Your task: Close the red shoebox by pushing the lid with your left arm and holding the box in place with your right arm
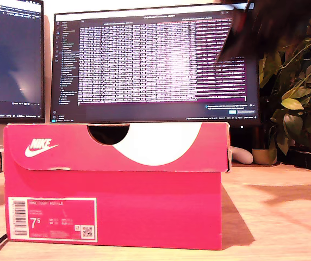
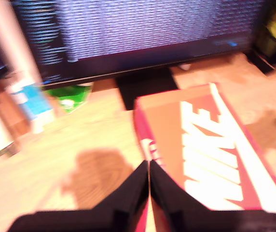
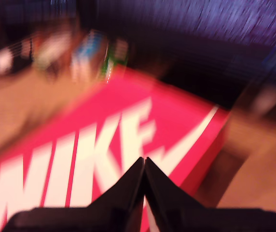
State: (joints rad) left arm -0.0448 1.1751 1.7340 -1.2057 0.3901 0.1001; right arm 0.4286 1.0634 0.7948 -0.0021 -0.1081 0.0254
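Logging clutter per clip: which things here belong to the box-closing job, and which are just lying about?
Job: red shoebox, its lid, my first gripper, my second gripper.
Lying about: monitors, plant, green packet.

My first gripper [image 2: 149, 193]: black tapered fingers

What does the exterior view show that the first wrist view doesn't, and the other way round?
Only the exterior view: the shoebox's front side with its size label, the lid's finger notch, a plant at that view's right, and a blurred dark arm high up in front of the monitor.

Only the first wrist view: the lid's top with its big white lettering, my first gripper with jaws together above the box's edge, and a green item under the monitor.

Both: the red shoebox with its lid down, the lit monitor, the wooden table.
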